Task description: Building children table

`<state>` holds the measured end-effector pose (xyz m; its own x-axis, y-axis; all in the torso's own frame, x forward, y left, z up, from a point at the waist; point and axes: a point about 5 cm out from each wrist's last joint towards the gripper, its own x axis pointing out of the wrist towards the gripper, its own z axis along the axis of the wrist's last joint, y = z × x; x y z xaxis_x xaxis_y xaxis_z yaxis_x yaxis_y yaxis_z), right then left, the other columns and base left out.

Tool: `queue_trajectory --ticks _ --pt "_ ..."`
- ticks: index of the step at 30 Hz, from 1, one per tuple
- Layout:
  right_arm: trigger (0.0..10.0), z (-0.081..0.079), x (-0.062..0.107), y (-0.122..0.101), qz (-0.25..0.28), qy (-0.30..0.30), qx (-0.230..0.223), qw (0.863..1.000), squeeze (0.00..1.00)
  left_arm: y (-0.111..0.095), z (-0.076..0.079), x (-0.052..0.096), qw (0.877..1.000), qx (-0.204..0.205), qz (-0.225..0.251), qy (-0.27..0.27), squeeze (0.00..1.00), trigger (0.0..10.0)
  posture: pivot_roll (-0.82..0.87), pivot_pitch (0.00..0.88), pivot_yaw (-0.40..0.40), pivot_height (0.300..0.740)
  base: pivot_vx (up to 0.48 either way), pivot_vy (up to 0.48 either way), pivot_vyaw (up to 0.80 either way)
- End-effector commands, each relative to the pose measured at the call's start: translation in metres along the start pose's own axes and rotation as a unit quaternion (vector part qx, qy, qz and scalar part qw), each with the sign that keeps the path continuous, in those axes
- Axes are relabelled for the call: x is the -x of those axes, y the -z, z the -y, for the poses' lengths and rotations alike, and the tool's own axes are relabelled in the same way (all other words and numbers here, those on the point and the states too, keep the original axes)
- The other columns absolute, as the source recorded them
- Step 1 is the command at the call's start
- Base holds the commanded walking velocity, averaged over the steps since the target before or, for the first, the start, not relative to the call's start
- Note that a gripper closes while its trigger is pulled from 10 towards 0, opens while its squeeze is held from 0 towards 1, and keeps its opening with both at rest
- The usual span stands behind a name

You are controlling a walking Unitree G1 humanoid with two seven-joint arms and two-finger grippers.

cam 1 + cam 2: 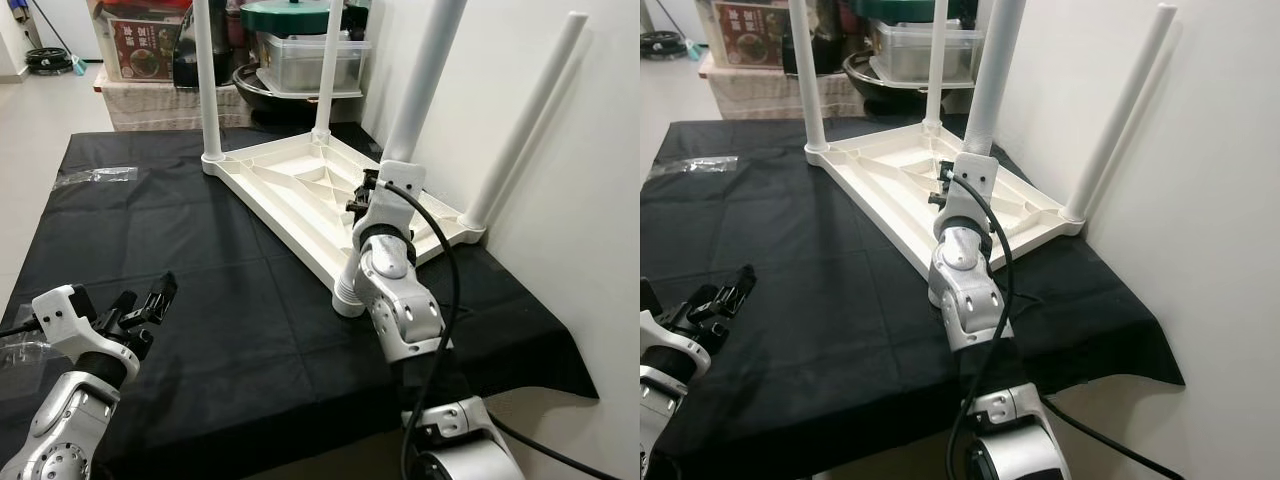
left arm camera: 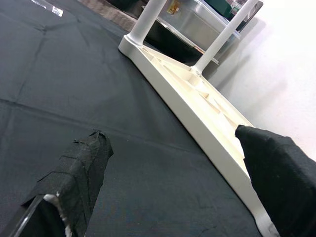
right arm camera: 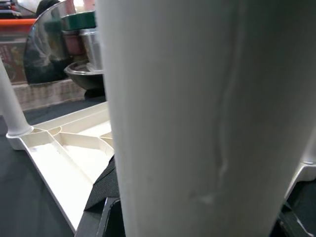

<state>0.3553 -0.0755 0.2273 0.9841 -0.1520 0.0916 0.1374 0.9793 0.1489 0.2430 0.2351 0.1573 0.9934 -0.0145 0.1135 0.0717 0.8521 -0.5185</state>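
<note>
Left eye view shows the tabletop [image 1: 300,185] lying upside down on a black cloth [image 1: 200,280], with four white legs standing up from its corners. The right gripper [image 1: 365,200] is at the near leg [image 1: 420,90], whose long axis runs almost straight up from its socket at the near corner; right wrist view shows that leg right against the camera. I cannot tell whether its fingers clasp the leg. The left gripper [image 1: 150,300] hovers over the cloth with fingers spread and empty, well apart from the tabletop, so the right arm is the nearer one.
</note>
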Motion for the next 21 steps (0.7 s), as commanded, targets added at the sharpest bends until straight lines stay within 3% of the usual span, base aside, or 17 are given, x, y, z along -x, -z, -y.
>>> queue_trajectory --ticks 1,2,3,16,17,18,19,21 --pt "10.0 -0.013 0.014 0.017 -0.036 -0.010 -0.045 0.998 0.05 0.003 0.000 -0.001 1.000 -0.001 -0.009 0.003 0.00 10.0 0.00 0.000 -0.099 0.740 0.000 0.000 0.00" --pt "10.0 -0.013 0.014 0.017 -0.036 -0.010 -0.045 0.998 0.05 0.003 0.000 -0.001 1.000 -0.001 -0.009 0.003 0.00 10.0 0.00 0.000 -0.099 0.740 0.000 0.000 0.00" --pt "10.0 -0.014 0.014 0.016 -0.034 -0.013 -0.045 0.998 0.39 0.003 -0.001 -0.001 1.000 0.000 -0.009 0.003 0.00 10.0 0.00 0.000 -0.099 0.740 0.000 0.000 0.00" --pt "10.0 -0.014 0.013 0.008 -0.019 -0.023 -0.049 0.998 0.37 0.004 -0.001 -0.002 1.000 0.000 -0.011 0.004 0.00 10.0 0.00 0.000 -0.097 0.740 0.000 0.000 0.00" --pt "10.0 -0.014 0.014 0.007 -0.017 -0.025 -0.049 0.998 0.69 0.004 -0.001 -0.002 1.000 0.000 -0.011 0.004 0.00 10.0 0.00 0.000 -0.097 0.740 0.000 0.000 0.00" --pt "10.0 -0.014 0.014 0.007 -0.017 -0.025 -0.049 0.998 0.69 0.004 -0.001 -0.002 1.000 0.000 -0.011 0.004 0.00 10.0 0.00 0.000 -0.097 0.740 0.000 0.000 0.00" --pt "10.0 -0.014 0.014 0.007 -0.017 -0.025 -0.048 0.998 0.80 0.004 -0.001 -0.002 1.000 0.000 -0.011 0.004 0.00 10.0 0.00 0.000 -0.097 0.740 0.000 0.000 0.00" --pt "10.0 -0.014 0.014 0.007 -0.016 -0.025 -0.047 0.998 0.78 0.005 -0.001 -0.002 1.000 0.000 -0.012 0.004 0.00 10.0 0.00 0.000 -0.097 0.740 0.000 0.000 0.00"
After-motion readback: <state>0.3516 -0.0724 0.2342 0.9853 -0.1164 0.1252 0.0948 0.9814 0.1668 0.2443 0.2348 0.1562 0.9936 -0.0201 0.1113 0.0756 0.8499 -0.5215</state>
